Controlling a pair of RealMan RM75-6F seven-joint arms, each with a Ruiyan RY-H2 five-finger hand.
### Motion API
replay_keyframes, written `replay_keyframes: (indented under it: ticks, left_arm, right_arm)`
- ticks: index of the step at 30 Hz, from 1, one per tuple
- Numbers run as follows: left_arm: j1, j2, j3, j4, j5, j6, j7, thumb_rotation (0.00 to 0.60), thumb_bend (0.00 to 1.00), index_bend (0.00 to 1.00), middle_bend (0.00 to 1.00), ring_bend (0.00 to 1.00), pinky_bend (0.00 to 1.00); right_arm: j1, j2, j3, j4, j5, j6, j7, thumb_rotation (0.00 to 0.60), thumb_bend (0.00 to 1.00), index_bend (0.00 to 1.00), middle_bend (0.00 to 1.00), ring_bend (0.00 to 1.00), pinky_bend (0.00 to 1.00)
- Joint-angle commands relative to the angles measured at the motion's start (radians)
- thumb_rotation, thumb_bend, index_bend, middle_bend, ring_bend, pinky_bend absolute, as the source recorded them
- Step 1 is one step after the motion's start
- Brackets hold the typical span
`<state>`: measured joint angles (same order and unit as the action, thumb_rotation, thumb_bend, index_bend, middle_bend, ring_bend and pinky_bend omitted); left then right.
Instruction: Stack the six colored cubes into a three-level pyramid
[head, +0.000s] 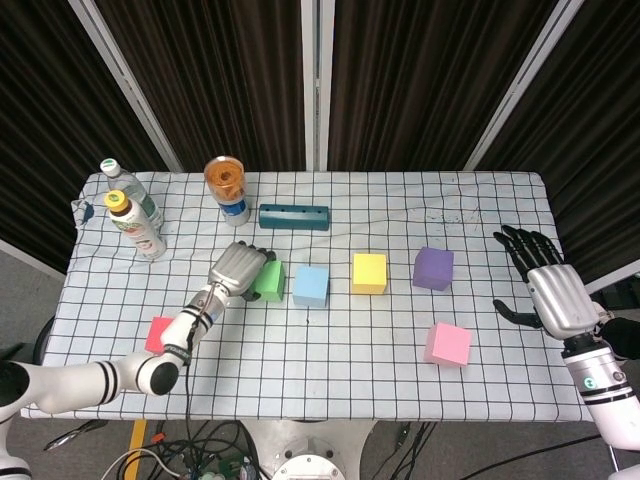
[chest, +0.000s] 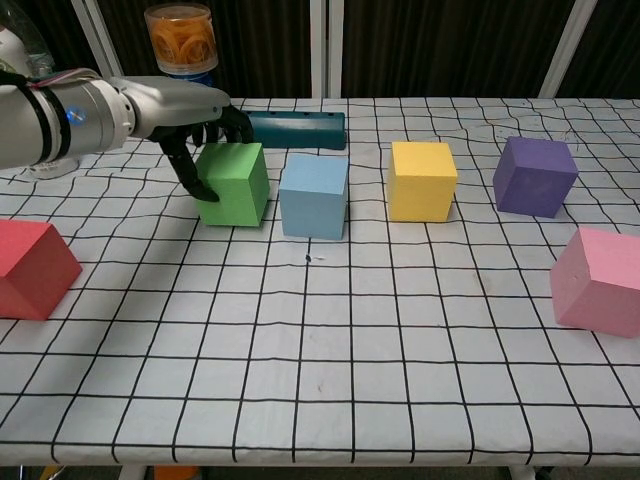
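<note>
Head view shows us the bench with open cloth toward our side for building. Our left hand grips the green cube, bringing it just beside the blue cube, likely to form a base row with the yellow cube. Our right hand hovers empty, fingers spread, near the bench's far-right edge.

The robot's left arm reaches in low from the left edge, its silver left hand palm-down with dark fingers curled over and gripping a green cube. The right hand hangs at the far right, fingers spread, apparently holding nothing.
</note>
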<state>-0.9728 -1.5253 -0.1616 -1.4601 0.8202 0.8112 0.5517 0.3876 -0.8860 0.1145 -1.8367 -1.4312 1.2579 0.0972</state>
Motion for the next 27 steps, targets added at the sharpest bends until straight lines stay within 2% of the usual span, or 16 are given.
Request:
replay_keyframes:
  ticks: [1,18,27]
  left_arm:
    - [-0.016,-0.012,0.0,-0.001,-0.026,0.007,0.017,0.6,0.2,0.32,0.41,0.4,0.32]
    - [-0.064,-0.056,0.001,-0.028,-0.162,0.077,0.096,0.597,0.19,0.32,0.41,0.4,0.32]
    - [-0.085,-0.07,0.002,-0.033,-0.191,0.093,0.119,0.583,0.18,0.32,0.41,0.4,0.32]
  right_arm:
    - [-0.002,0.001,0.002,0.002,0.002,-0.004,0.004,0.6,0.18,0.0,0.03,0.0,0.0]
    - [-0.019,0.002,0.012,0.026,-0.001,-0.01,0.034,0.6,0.18,0.0,0.03,0.0,0.0]
    - [-0.024,0.005,0.017,0.024,-0.003,-0.011,0.032,0.6,0.18,0.0,0.03,0.0,0.0]
